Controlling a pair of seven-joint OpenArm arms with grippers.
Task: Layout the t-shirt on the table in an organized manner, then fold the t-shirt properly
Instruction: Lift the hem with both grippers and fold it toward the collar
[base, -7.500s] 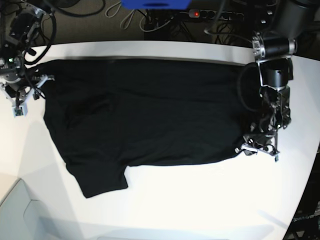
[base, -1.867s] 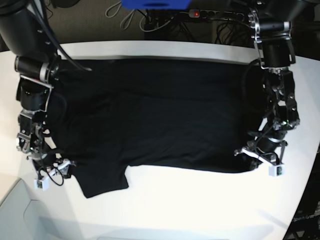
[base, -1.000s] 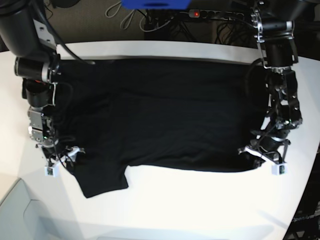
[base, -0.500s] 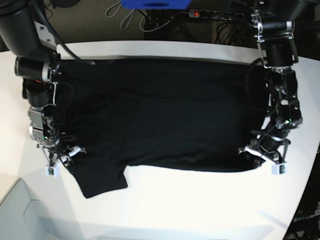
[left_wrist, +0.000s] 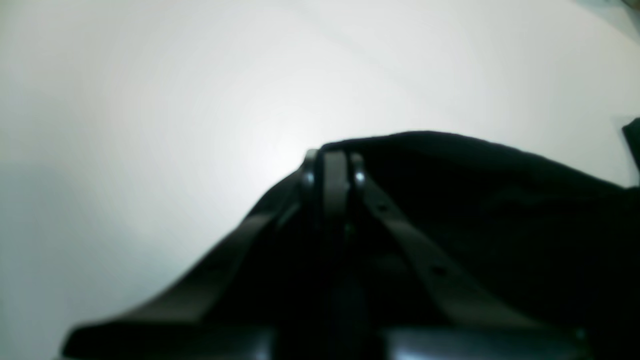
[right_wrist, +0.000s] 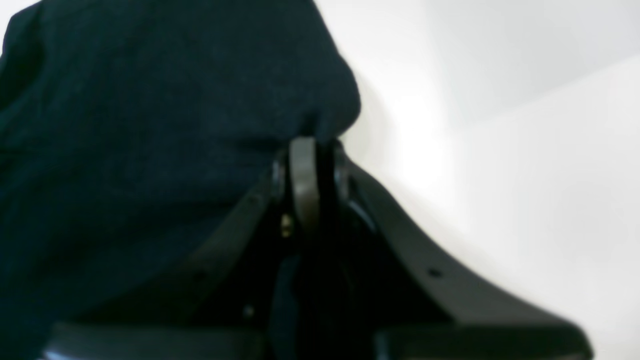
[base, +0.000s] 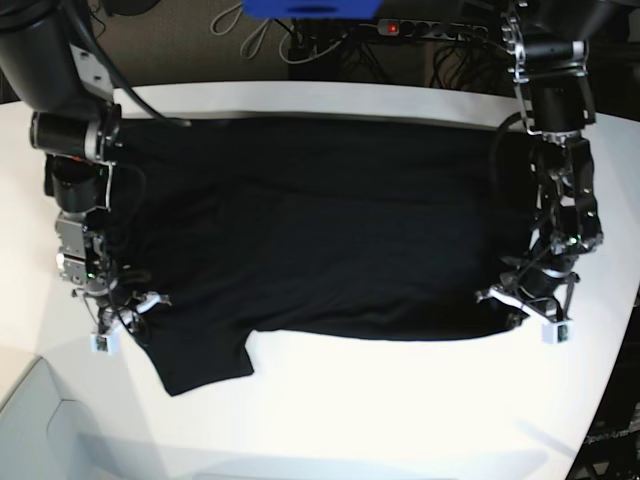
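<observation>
Now, status:
table (base: 400, 400): white top, curved edge, carries the whole shirt; bare white fills about the near third of the base view.
t-shirt (base: 320, 220): black, spread across the table with its near right corner held up off it, long axis running side to side in the base view; one sleeve (base: 200, 365) sticks out toward the near edge at lower left. Print not visible, only plain black fabric faces up.
change vs earlier: shirt outline about the same as half a second back; lower hem on the right of the base view sits slightly higher. Right gripper was wide apart a second ago and has since clamped; left arm moved up.
writing/brands: none readable; wrist views are blurred.
right gripper (base: 125, 315): at base-view left, on the shirt's edge just above the sleeve. Right wrist view shows the jaws pressed together on a fold of black fabric at the right gripper (right_wrist: 305, 150) tip, so it is pinching the t-shirt (right_wrist: 150, 125).
left gripper (base: 525, 305): at base-view right, on the shirt's lower corner. Left wrist view shows the left gripper (left_wrist: 334, 162) with jaws together and the hem of the t-shirt (left_wrist: 500, 200) caught between them, white table (left_wrist: 150, 100) beyond.
relation: both grippers hold opposite ends of the same near-side edge; the shirt body lies between them.
</observation>
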